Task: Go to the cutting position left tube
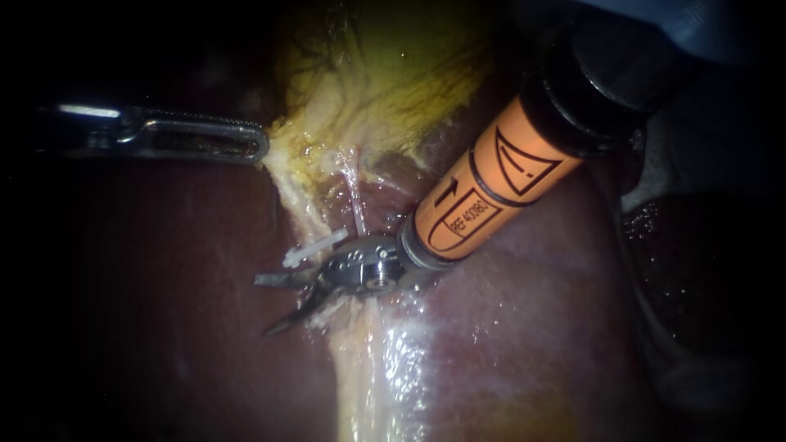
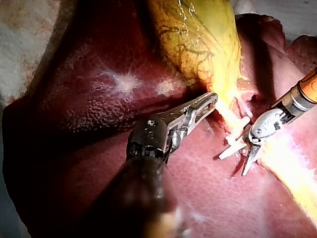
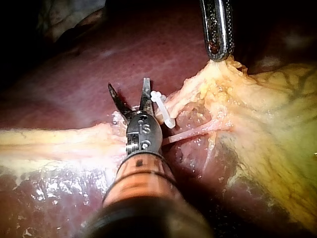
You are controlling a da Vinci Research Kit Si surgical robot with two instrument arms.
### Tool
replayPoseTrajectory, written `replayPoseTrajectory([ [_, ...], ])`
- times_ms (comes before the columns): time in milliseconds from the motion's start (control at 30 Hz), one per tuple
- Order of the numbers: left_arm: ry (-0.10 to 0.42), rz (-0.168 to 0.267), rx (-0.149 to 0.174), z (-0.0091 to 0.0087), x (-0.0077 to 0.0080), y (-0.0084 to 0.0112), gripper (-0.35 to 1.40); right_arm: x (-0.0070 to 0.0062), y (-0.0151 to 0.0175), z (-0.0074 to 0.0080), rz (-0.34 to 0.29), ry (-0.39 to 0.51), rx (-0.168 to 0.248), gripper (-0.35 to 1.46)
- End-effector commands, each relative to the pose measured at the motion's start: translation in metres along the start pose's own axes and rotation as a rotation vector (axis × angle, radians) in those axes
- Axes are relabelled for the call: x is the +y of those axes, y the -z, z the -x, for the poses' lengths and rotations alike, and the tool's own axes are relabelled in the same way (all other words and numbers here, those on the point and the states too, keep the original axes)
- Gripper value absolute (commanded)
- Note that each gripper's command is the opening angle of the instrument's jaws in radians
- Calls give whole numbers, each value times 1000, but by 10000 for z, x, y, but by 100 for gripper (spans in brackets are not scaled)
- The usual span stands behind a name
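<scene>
Left tube [image 1: 293, 205] is seen at frame centre, left of a thinner pale tube [image 1: 355, 205], and is crossed by a white clip [image 1: 315, 246]. Right instrument [image 1: 264, 306]: tool blades are spread in a moderate V just lower left of the clip, nothing gripped. Left instrument [image 1: 262, 149]: tool is clamped on the gallbladder [image 1: 385, 90] edge, upper left.

Tight on 1 side, free ahead
1 white clip [image 1: 315, 247] sits just beside my right instrument's [image 1: 264, 304] open jaws; bare liver [image 1: 172, 327] ahead lies free; my left instrument [image 1: 258, 147], clamped on the gallbladder [image 1: 385, 74], is well apart.
</scene>
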State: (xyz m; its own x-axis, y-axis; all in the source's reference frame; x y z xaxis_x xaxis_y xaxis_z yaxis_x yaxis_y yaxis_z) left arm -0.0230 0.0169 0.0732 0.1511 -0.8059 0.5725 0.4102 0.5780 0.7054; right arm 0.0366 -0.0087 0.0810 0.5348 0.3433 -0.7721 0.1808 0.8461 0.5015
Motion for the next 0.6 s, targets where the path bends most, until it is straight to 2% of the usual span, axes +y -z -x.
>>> replayPoseTrajectory([
  [33,0,0,0,0,0,0,-35,0,1,-1,0,-4,0,97],
  [200,0,0,0,0,0,0,-35,0,10,-8,-4,-20,4,99],
  [300,0,0,0,0,0,0,-35,0,24,-18,-11,-33,8,99],
  [433,0,0,0,0,0,0,-35,-1,51,-33,-24,-68,20,102],
  [600,0,0,0,0,0,1,-35,-7,84,-43,-53,-116,37,102],
])
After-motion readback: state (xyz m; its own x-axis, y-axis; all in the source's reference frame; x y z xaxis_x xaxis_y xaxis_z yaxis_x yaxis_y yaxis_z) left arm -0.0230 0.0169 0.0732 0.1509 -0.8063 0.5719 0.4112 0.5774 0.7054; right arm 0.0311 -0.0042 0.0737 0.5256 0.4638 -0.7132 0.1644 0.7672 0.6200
